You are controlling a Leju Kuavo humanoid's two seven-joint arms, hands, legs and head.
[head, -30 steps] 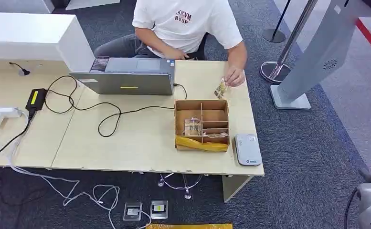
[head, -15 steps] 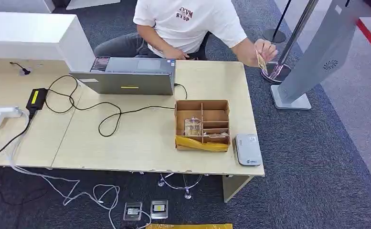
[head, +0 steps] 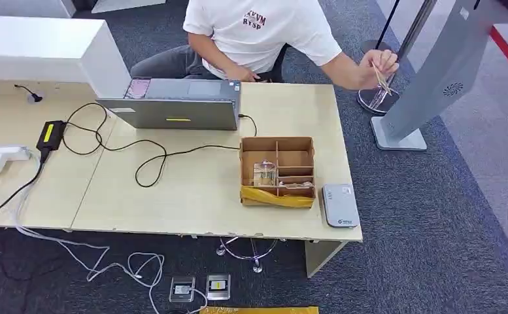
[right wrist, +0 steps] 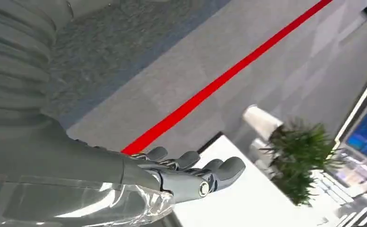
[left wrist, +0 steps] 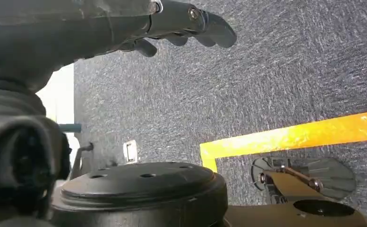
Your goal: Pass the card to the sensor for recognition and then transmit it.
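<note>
Card held out by person's hand, upper right of frame; right hand empty, fingers extended, judged nearer; left hand empty, loosely spread.

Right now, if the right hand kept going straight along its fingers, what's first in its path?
Nothing close: the right hand is open and empty, its fingers pointing into free air over a white surface. Depth is unclear.
</note>
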